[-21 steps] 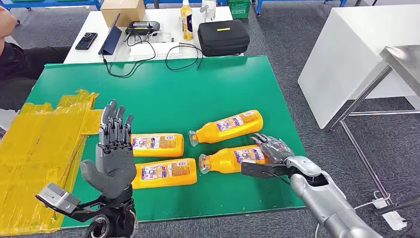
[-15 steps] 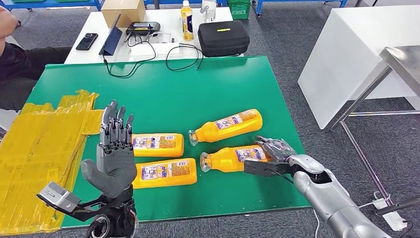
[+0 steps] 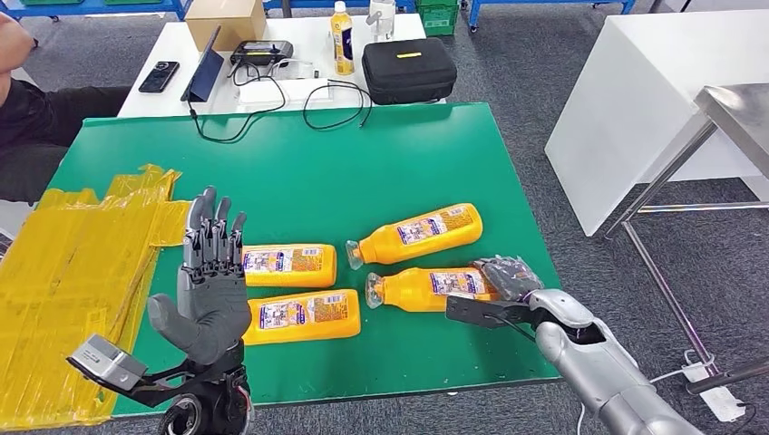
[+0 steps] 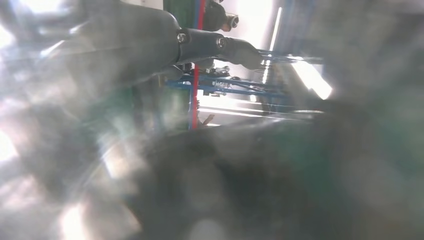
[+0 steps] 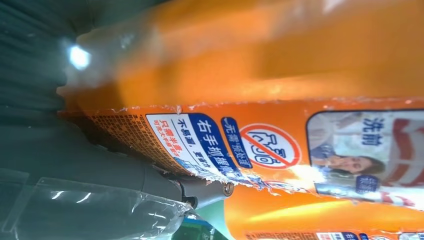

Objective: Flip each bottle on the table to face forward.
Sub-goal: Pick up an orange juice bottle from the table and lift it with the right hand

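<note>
Several orange bottles lie on their sides on the green table (image 3: 381, 154). Two lie at the left, one farther (image 3: 290, 265) and one nearer (image 3: 304, 315). Two lie at the right, with caps pointing left: a far one (image 3: 419, 233) and a near one (image 3: 422, 288). My right hand (image 3: 508, 279) grips the base end of the near right bottle, fingers curled over it and thumb underneath. The right wrist view has that bottle's label (image 5: 280, 145) pressed close against the hand. My left hand (image 3: 210, 290) is raised, empty, with fingers straight up, just left of the two left bottles.
Yellow taped sheeting (image 3: 73, 272) covers the table's left part. Behind is a white table with a black case (image 3: 408, 68), an upright bottle (image 3: 341, 36), a cardboard box (image 3: 227, 18) and cables. A person's dark sleeve (image 3: 36, 118) is at far left.
My right hand's fingers have stayed curled over the near right bottle's base, and that bottle has barely moved. The left hand has stayed still.
</note>
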{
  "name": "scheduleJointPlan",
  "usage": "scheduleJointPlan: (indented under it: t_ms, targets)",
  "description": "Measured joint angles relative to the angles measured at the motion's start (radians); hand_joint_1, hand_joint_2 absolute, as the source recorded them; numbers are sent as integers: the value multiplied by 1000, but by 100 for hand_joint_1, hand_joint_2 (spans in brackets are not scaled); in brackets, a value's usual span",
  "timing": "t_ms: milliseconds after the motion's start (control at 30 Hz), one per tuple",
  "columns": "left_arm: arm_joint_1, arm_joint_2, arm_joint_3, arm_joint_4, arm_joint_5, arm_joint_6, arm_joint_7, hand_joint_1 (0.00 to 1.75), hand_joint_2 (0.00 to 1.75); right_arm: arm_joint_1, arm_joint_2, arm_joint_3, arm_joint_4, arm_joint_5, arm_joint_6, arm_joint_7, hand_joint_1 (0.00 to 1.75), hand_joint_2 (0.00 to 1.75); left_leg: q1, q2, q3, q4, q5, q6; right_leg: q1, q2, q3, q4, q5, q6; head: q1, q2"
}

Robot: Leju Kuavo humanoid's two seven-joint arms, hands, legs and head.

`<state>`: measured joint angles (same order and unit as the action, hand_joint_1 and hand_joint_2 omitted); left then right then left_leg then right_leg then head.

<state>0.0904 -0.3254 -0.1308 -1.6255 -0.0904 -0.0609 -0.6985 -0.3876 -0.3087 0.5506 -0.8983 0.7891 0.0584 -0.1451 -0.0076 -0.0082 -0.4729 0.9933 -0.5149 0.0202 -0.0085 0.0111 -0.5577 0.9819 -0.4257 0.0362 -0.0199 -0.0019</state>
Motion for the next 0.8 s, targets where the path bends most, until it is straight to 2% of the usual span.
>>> scheduleJointPlan:
  t_ms: [133,233,433,600,800]
  targets:
    - [14,0,5,-4,-3,15,-1,0,175,49,26,-59,-48,-49,-57,-9,175,175,0,0,-1,0,0,0,0,0,0,0,0,0,0,0]
    - [27,0,10,-8,-24,29,-2,0,175,109,42,-133,-138,-135,-58,-47,175,175,1,-1,-4,0,0,0,0,-1,-2,0,0,0,0,0]
    - [48,0,21,-21,4,35,-2,0,175,196,58,-275,-373,-278,29,-130,175,175,1,-1,-8,0,0,0,0,-1,-6,1,0,0,0,0]
    - [53,0,31,-31,15,29,-2,0,175,239,81,-306,-511,-295,47,-140,175,175,1,-2,-9,0,0,0,0,-1,-8,1,0,0,0,0]
    - [59,0,39,-34,16,28,-2,0,175,257,90,-316,-567,-295,45,-144,175,175,0,-1,-9,0,0,0,0,-1,-8,0,0,0,1,0]
